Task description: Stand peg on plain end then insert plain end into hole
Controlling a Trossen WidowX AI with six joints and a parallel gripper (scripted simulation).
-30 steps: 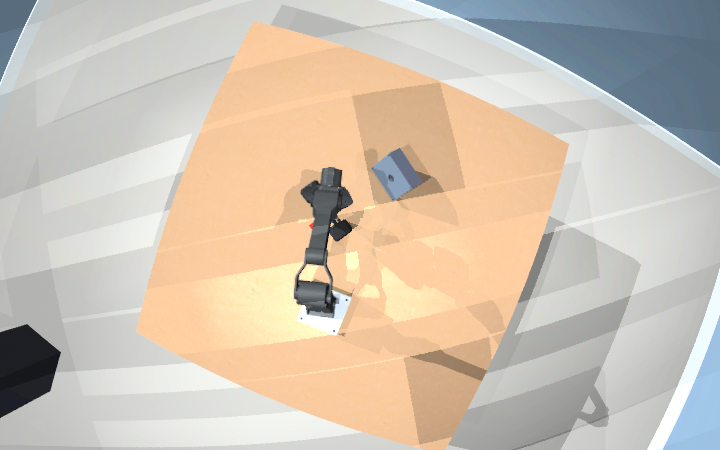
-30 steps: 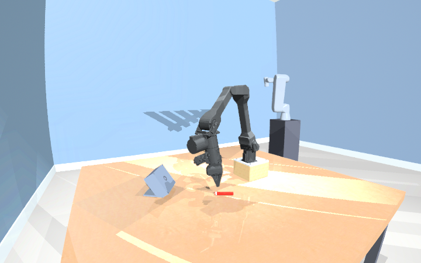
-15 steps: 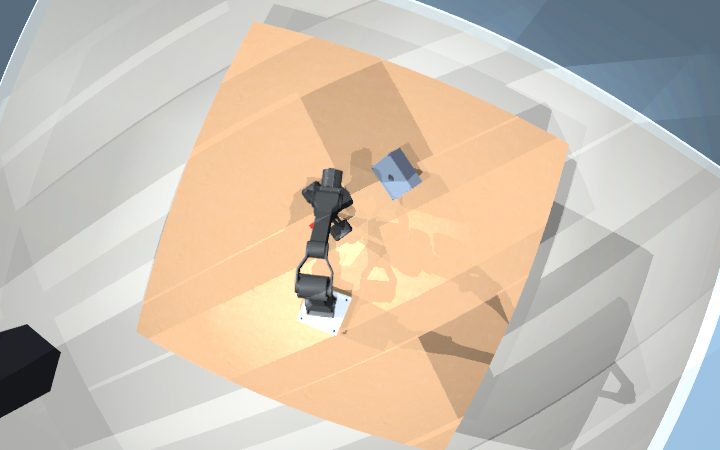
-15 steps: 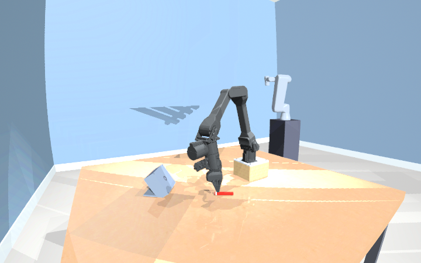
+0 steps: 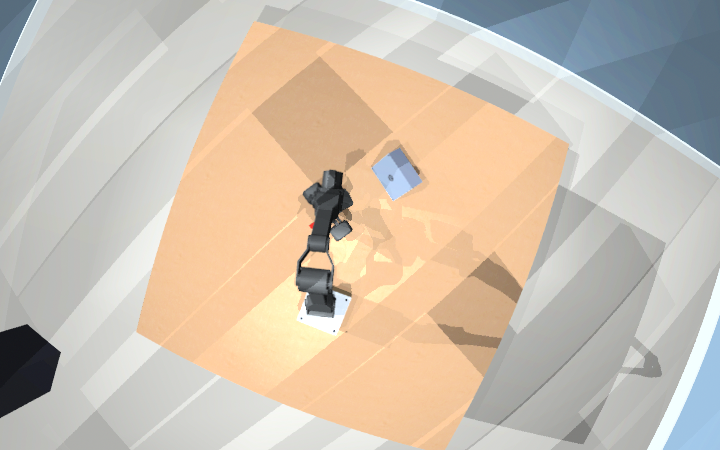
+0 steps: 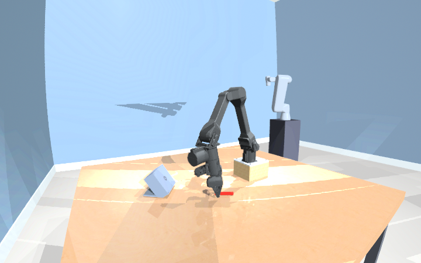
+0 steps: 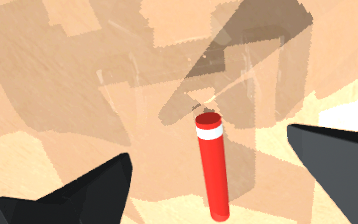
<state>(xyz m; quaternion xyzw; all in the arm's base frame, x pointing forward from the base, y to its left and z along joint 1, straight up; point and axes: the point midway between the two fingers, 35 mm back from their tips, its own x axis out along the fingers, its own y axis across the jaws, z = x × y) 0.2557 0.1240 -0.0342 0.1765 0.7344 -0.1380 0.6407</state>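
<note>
The red peg [image 5: 311,226] [image 6: 227,193] [image 7: 213,172] lies on its side on the table. In the wrist view its white-banded end points up the picture and its plain end is near the bottom edge. My gripper [image 6: 218,195] [image 7: 208,141] is open and empty, low over the peg, with one finger on either side of it in the wrist view. The arm hides most of the peg in the top view, and the fingers cover its banded end in the exterior view. The blue-grey sloped panel [image 5: 405,177] [image 6: 156,183] stands apart from the gripper, its hole [image 5: 390,177] [image 6: 165,178] visible and empty.
The arm's white base plate [image 5: 323,324] sits on a wooden block [image 6: 250,172] behind the peg. A white robot arm [image 6: 280,94] stands on a dark pedestal [image 6: 284,137] beyond the table. Shadows of the arm cross the table [image 5: 211,268] [image 6: 303,222].
</note>
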